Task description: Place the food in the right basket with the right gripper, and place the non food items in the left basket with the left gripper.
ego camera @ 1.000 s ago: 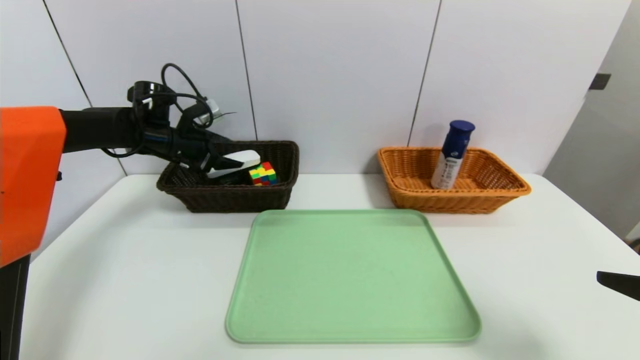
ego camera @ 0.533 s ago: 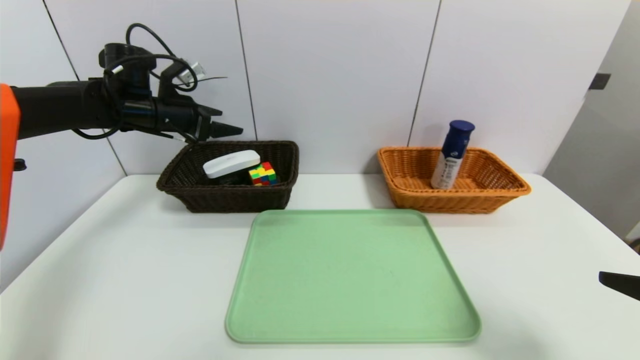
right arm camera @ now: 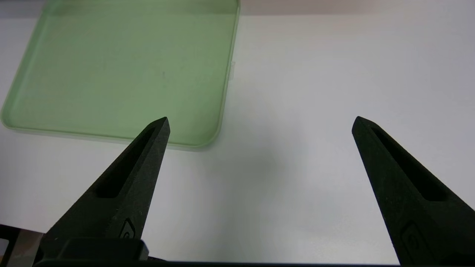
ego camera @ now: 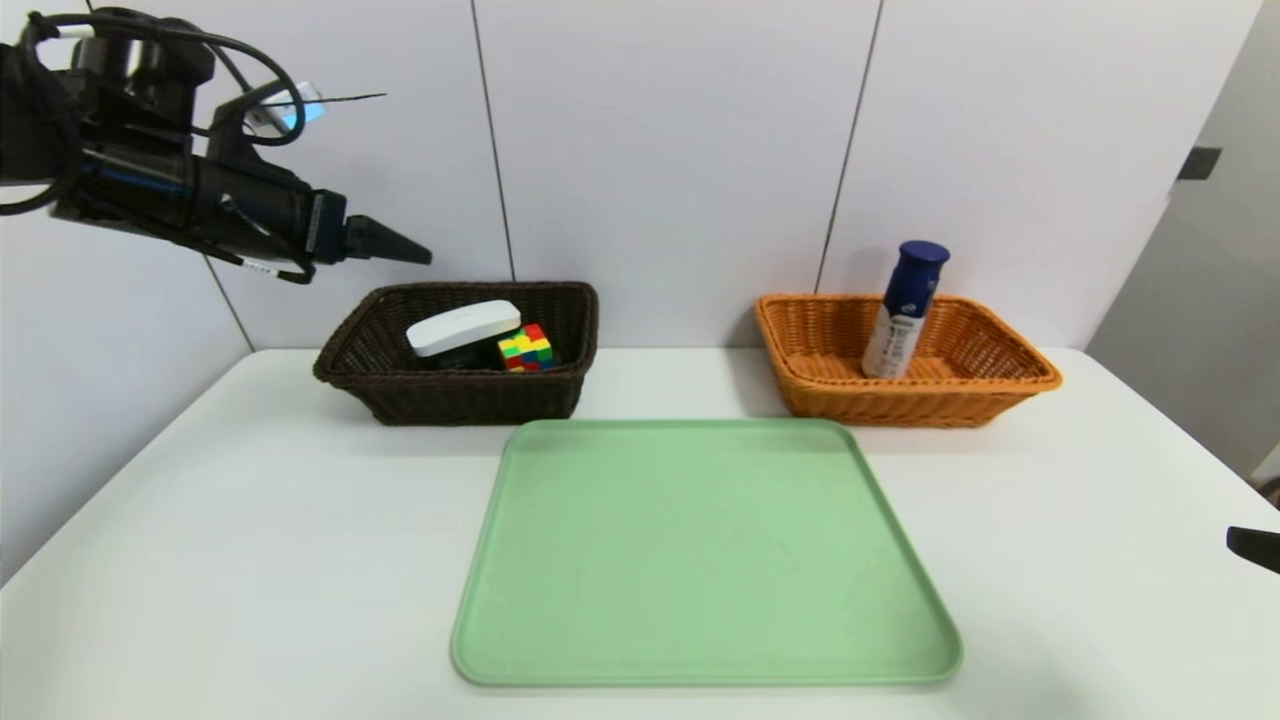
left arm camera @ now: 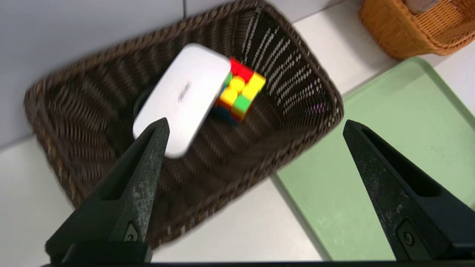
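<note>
The dark brown left basket [ego camera: 455, 398] [left arm camera: 308, 89] holds the flat white case [ego camera: 463, 327] [left arm camera: 183, 96] and the multicoloured puzzle cube [ego camera: 527, 347] [left arm camera: 240, 91]; the glass cup is hidden under the case. In the orange right basket [ego camera: 905, 400] [left arm camera: 412, 35] the blue-capped bottle [ego camera: 905, 310] leans upright. My left gripper [ego camera: 405, 250] [left arm camera: 256, 126] hangs open and empty, high above and to the left of the brown basket. My right gripper [ego camera: 1250, 545] [right arm camera: 261, 124] stands open over bare table at the right edge, nothing between its fingers.
A pale green tray [ego camera: 700, 655] [right arm camera: 207, 111] [left arm camera: 389, 155] lies bare in the middle of the white table [ego camera: 250, 520]. The white panelled wall [ego camera: 660, 150] stands right behind both baskets.
My left gripper let go of the white case in the brown basket, opened wide and rose up and leftward. The case now rests on the basket's contents. The right gripper barely moved.
</note>
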`<act>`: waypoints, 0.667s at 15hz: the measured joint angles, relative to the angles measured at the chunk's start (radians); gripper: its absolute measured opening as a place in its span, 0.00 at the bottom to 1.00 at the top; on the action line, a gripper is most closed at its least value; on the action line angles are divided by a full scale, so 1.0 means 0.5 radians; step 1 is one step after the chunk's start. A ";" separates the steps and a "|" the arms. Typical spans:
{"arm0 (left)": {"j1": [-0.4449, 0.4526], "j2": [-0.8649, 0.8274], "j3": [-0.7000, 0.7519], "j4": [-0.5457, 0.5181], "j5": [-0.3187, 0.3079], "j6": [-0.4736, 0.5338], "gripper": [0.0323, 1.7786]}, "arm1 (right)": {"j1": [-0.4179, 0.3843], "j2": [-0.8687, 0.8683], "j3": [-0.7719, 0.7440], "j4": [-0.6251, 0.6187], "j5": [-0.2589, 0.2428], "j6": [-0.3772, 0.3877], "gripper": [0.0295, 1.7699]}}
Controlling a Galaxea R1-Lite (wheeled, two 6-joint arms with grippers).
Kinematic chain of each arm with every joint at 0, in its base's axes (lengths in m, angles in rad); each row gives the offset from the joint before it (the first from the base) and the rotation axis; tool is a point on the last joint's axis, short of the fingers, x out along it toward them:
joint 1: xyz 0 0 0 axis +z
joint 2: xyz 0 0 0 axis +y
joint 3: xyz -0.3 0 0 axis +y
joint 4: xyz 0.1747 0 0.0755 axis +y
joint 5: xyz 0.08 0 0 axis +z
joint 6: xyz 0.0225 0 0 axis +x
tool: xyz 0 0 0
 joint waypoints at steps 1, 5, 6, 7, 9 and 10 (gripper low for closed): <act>0.016 -0.075 0.068 0.082 0.054 -0.014 0.93 | 0.000 -0.007 -0.009 0.002 -0.007 0.001 0.96; 0.049 -0.427 0.559 0.191 0.362 -0.117 0.94 | -0.030 -0.065 -0.012 0.006 -0.026 0.001 0.96; 0.051 -0.516 0.679 0.194 0.431 -0.132 0.94 | -0.038 -0.086 -0.009 0.006 -0.030 -0.001 0.96; 0.051 -0.630 0.817 0.197 0.491 -0.151 0.94 | -0.043 -0.116 -0.002 0.005 -0.033 -0.010 0.96; 0.053 -0.887 1.091 0.195 0.599 -0.210 0.95 | -0.048 -0.202 0.010 0.006 -0.040 -0.023 0.96; 0.054 -1.016 1.216 0.192 0.648 -0.234 0.95 | -0.049 -0.259 0.018 0.006 -0.045 -0.026 0.96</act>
